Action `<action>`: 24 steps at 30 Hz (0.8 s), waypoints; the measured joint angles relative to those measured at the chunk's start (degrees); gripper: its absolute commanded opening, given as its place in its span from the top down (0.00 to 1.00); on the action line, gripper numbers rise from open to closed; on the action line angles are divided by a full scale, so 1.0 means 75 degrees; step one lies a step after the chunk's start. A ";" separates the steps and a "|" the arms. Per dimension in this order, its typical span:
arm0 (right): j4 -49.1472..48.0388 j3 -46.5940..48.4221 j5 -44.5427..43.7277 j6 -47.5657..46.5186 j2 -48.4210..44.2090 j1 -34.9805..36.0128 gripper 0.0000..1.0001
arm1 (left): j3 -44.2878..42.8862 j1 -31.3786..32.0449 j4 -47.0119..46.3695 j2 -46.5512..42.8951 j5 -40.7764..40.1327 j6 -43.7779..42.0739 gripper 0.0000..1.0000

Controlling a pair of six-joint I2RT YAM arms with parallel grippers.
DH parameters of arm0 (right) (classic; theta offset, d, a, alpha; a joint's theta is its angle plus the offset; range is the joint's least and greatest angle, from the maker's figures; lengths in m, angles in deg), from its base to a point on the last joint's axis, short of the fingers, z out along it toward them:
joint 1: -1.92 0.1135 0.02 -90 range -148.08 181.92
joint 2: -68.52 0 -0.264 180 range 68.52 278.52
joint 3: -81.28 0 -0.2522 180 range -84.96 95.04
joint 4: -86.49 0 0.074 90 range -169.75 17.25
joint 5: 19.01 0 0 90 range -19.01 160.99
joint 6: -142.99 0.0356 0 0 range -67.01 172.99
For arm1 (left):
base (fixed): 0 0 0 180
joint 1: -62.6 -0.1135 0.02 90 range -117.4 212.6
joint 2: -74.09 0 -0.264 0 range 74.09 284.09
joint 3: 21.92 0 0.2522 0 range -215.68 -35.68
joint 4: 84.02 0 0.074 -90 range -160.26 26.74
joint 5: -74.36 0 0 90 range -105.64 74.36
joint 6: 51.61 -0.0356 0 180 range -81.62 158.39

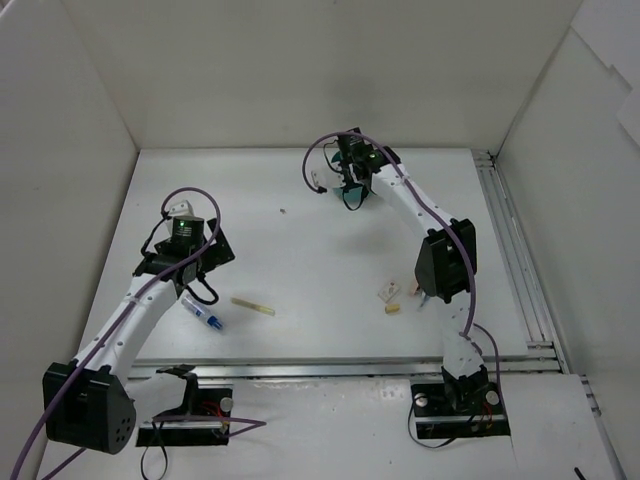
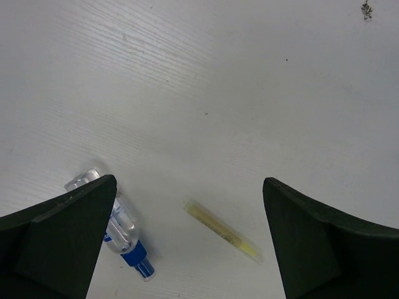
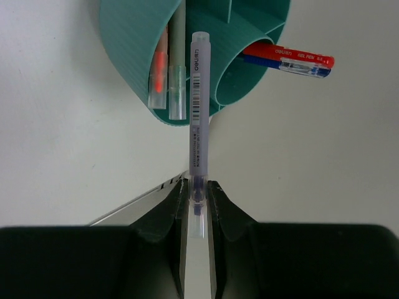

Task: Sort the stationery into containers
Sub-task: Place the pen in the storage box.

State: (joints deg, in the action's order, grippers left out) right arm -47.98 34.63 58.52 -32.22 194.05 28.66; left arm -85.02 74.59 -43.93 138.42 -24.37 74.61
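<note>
Starting up close on the right wrist view: got the right pincer (image 3: 198,193) clamped on the capped tip end of a clear lilac pen (image 3: 198,93), with the rest poking straight out toward the teal cup (image 3: 128,37) and the far end overlapping its rim. No telling about actual contact with the cup, though. Got an orange pen (image 3: 158,68) and a grey pen (image 3: 177,75) sitting side by side in one ring compartment, plus a red pen (image 3: 293,58) and a blue pen (image 3: 302,70) sticking out of the round well. Over on the other side, got the left pincer (image 2: 189,184) hanging above the tabletop (image 2: 218,93) with fingers spread wide, gripping nothing. Underneath, spotting a yellow pen (image 2: 221,232) lying flat between the fingers and a blue-and-white pen (image 2: 121,227) partly hidden behind one of them. From the top, also seeing a white eraser block (image 1: 388,291) and a cream eraser block (image 1: 392,308) just beside the right arm's elbow, well apart from the cup.
</note>
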 measured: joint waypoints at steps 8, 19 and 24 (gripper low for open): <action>0.0079 0.0338 -0.0370 -0.0364 0.0379 0.0105 1.00 | -0.0006 -0.0117 -0.0067 0.0321 0.0294 -0.0041 0.00; -0.0530 0.0347 -0.0734 -0.0691 0.0965 0.0291 0.98 | -0.0006 -0.0114 -0.0111 0.0466 0.0519 -0.0038 0.00; -0.0845 0.0344 -0.0769 -0.0781 0.1306 0.0423 0.69 | 0.0000 -0.0114 -0.0111 0.0466 0.0627 -0.0038 0.00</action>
State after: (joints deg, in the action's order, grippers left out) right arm -54.32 37.21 52.75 -38.07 203.85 31.83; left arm -85.02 73.73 -44.76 141.92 -19.67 74.33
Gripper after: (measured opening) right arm 0.185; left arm 0.996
